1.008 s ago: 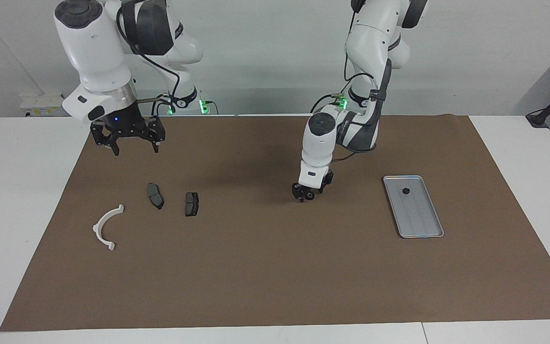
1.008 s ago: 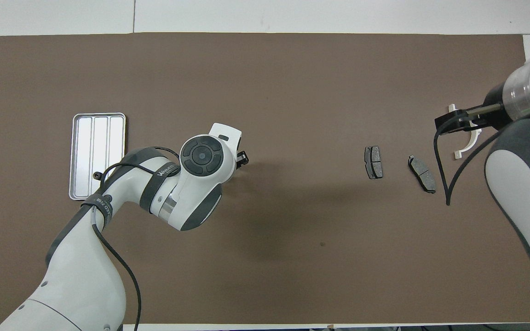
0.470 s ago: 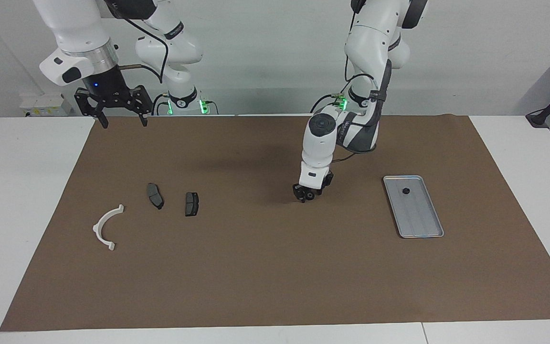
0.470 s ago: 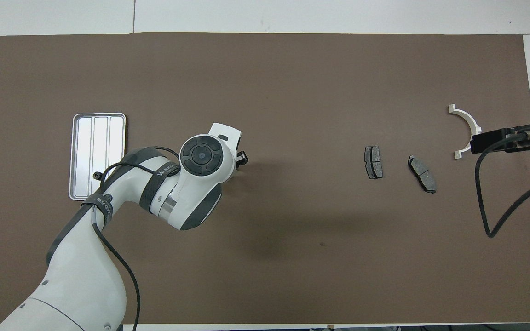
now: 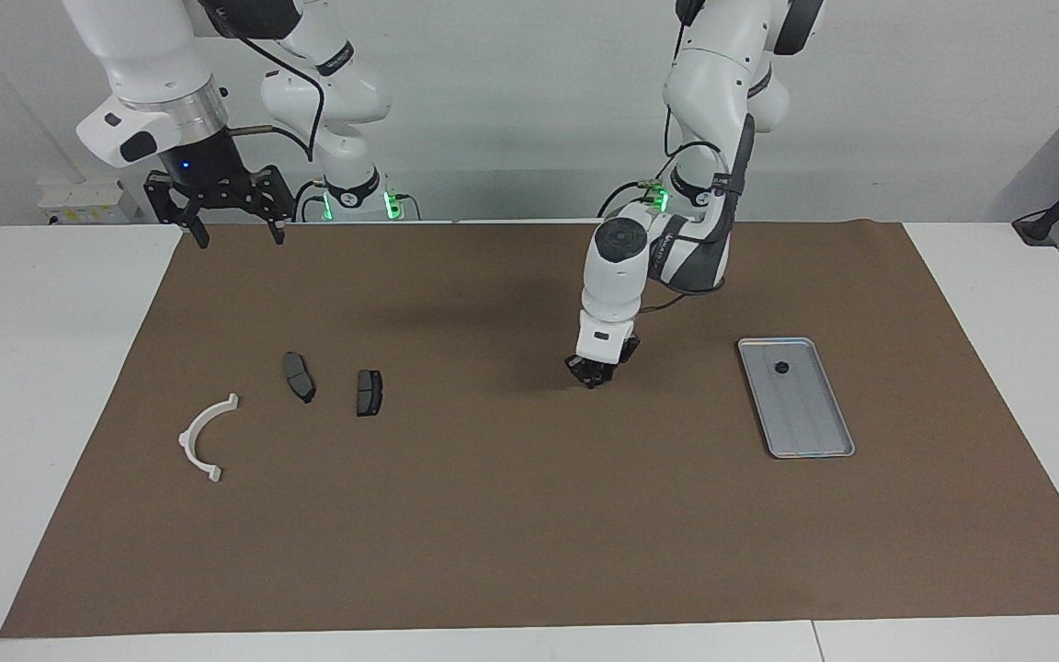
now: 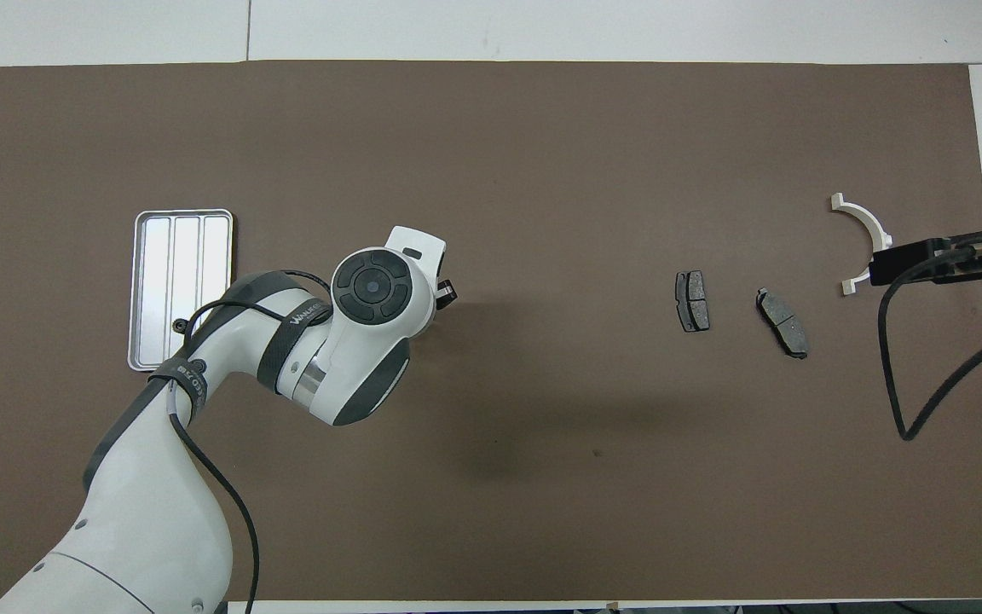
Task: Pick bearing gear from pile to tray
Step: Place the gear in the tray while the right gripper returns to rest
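Bearing gears are tiny black rounds here, and one point(image 5: 781, 368) already sits in the tray point(image 5: 837, 447), at the end nearer the robots. The left gripper point(image 5: 592, 376) is right down at the brown mat point(image 5: 529, 552), fingers drawn close together; whether a second gear sits between them cannot be told. The tray lies sideways from it, toward the left arm's end of the table, so the coming move looks like a short lift and carry along the table. The left arm is clearly the nearer one. Two brake pads point(image 5: 299, 376) point(image 5: 369, 392) and a white half-ring bracket point(image 5: 205, 438) lie well apart, toward the right arm's end. The right gripper point(image 5: 233, 225) waits high over the mat's edge, fingers spread.
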Controlling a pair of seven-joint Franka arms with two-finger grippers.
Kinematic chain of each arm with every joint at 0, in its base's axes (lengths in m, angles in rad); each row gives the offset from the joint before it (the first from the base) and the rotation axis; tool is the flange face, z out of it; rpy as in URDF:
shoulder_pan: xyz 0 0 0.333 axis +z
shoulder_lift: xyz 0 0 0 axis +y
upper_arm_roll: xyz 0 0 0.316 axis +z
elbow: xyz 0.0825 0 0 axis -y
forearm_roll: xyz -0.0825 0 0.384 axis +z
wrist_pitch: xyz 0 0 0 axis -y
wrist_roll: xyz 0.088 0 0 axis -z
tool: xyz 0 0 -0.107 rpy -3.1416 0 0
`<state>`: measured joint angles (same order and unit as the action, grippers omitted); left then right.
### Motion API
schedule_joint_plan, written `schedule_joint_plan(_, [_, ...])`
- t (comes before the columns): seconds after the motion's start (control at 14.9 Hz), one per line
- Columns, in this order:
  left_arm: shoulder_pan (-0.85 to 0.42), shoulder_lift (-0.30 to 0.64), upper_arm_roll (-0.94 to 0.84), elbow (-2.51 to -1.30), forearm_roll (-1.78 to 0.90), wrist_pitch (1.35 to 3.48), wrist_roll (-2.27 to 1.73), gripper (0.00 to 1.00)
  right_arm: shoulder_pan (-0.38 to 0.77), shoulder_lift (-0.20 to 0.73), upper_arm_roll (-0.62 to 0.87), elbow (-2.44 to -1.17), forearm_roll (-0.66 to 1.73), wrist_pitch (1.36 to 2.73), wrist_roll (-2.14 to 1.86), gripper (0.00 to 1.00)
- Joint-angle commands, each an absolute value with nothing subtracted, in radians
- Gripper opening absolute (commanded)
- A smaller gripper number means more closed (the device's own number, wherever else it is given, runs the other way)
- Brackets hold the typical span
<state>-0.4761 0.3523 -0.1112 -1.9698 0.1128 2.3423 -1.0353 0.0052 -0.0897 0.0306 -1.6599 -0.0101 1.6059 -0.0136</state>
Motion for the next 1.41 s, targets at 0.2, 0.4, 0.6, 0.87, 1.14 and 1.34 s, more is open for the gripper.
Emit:
schedule_joint_plan(0.2, [-0.244,0.207,-0.103,-1.996,0.124,2.207,-0.686,0.13,-0.014,-0.098,0.038,-1.675,0.044,1.542,0.017,1.00])
schedule_joint_plan(0.4, [-0.106,0.210,-0.103,-1.990,0.097,2.217,-0.437,0.13,-0.014,-0.098,0.040,-1.675,0.046,1.542,0.017,1.00])
schedule_joint_plan(0.6, [0.000,0.215,-0.101,-1.988,0.054,2.244,-0.224,0.10,-0.012,-0.098,0.040,-1.675,0.044,1.543,0.017,1.00])
schedule_joint_plan(0.87, [0.058,0.259,-0.098,-1.983,0.054,2.305,-0.137,0.10,-0.011,-0.094,0.038,-1.675,0.044,1.543,0.017,1.00])
schedule_joint_plan(1.14, [0.066,0.293,-0.098,-1.988,0.054,2.350,-0.135,0.10,-0.009,-0.097,0.038,-1.675,0.031,1.548,0.014,1.00])
schedule_joint_plan(1.34, [0.072,0.296,-0.097,-1.988,0.054,2.359,-0.127,0.10,-0.008,-0.097,0.038,-1.678,0.026,1.558,0.017,1.00])
